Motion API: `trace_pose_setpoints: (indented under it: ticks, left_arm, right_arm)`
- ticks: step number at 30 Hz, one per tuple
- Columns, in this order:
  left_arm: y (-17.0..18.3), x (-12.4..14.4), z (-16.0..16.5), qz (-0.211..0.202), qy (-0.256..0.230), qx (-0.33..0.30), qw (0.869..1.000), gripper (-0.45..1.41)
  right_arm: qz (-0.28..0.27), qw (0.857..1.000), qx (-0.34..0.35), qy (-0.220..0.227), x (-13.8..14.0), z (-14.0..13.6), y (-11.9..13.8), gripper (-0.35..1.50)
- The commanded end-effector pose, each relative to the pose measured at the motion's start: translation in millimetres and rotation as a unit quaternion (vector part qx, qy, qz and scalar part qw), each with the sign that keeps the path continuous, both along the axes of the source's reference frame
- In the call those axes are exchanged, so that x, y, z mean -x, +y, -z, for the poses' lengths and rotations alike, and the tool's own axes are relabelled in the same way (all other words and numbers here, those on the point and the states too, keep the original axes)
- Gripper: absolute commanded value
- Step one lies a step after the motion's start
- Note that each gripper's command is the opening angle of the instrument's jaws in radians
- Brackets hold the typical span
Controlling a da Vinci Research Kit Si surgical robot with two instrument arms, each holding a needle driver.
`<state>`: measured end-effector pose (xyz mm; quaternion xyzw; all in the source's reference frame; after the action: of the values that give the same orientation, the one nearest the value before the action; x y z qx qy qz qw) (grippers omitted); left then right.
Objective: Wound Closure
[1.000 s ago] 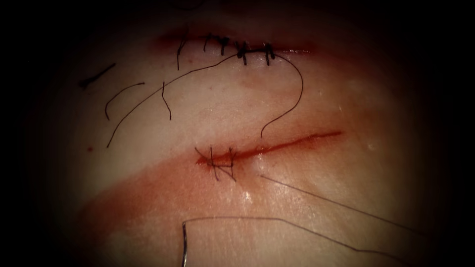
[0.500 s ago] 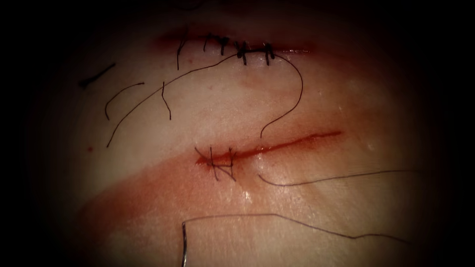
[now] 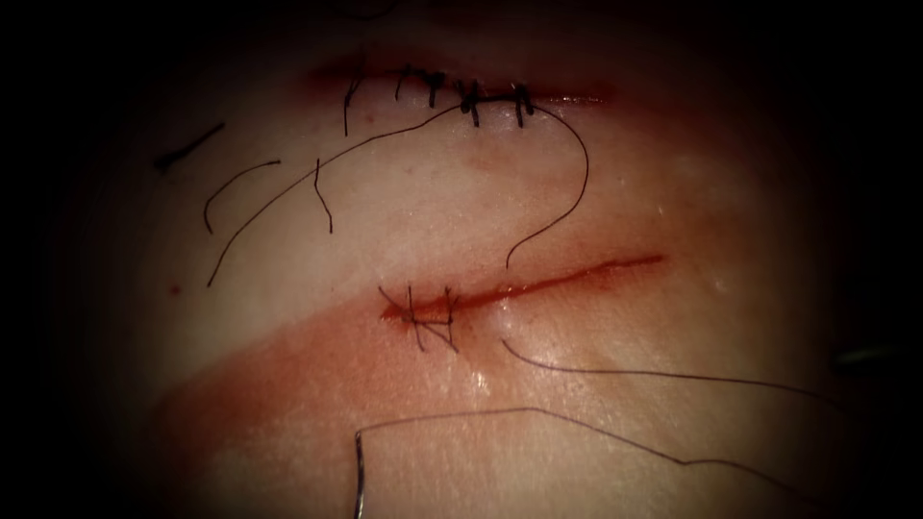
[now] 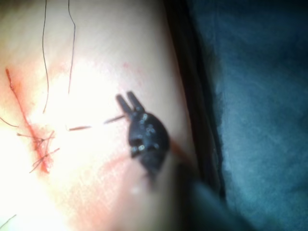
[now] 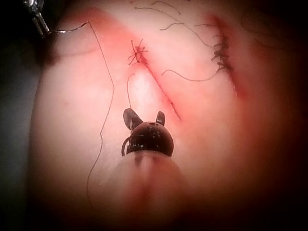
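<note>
One needle (image 3: 358, 476) is at the near edge, left of the open cut (image 3: 577, 274), in the left tool. Beyond it, the thread (image 3: 663, 375) strand leaving that cut has sunk back rightward, so it looks untensioned. Two tools: the left tool (image 4: 127, 100) has the needle in its jaws. The right tool (image 5: 144, 115) has its jaws spread, thread touching one. Farthest, a second, stitched cut (image 3: 461, 91) has three loose cut ends (image 3: 240, 183) near it.

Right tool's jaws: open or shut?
Open. In the right wrist view the right tool has its two jaws spread wide apart, holding nothing, above the tissue.
</note>
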<state>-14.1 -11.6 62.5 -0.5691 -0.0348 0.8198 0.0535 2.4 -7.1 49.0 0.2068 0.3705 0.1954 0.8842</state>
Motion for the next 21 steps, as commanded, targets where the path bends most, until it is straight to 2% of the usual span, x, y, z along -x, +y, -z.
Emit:
trace_pose_setpoints:
  ticks: [1, 3, 5, 7, 8, 10, 16, 21]
  left_arm:
    - [-0.7, 0.8, -0.6, 0.000, -0.001, -0.002, 1.000, -0.45]
    - [-0.7, 0.9, -0.6, 0.001, -0.001, -0.001, 1.000, -0.45]
    - [-0.7, 1.0, -0.6, 0.001, 0.000, -0.001, 1.000, -0.45]
    - [-0.7, 1.0, -0.6, 0.001, 0.000, -0.001, 1.000, -0.45]
    - [-0.7, 1.0, -0.6, 0.001, 0.000, -0.001, 1.000, -0.45]
    - [-0.7, 0.9, -0.6, 0.001, -0.001, -0.002, 1.000, -0.45]
    - [-0.6, 1.0, -0.5, 0.001, -0.001, -0.002, 1.000, -0.45]
    - [-0.7, 1.0, -0.5, 0.001, -0.001, -0.002, 1.000, -0.45]
  right_arm:
    - [-0.005, 1.000, -0.007, 0.022, -0.9, -0.7, 0.6, 1.48]
    - [-0.011, 0.999, -0.011, 0.039, -2.0, -0.9, 1.5, 1.46]
    - [-0.015, 1.000, 0.006, 0.022, -4.1, -1.4, 1.9, 1.46]
    - [-0.024, 0.999, 0.028, -0.009, -9.1, -2.8, 1.1, 1.48]
    - [-0.019, 0.999, 0.025, -0.024, -10.6, -3.4, 0.5, 1.46]
    - [-0.006, 0.999, 0.021, -0.047, -14.0, -5.1, -1.4, 1.31]
    - [0.015, 0.990, 0.073, -0.117, -19.3, -9.2, -4.3, 1.23]
    - [0.017, 0.982, 0.112, -0.150, -21.8, -12.7, -5.4, 1.21]
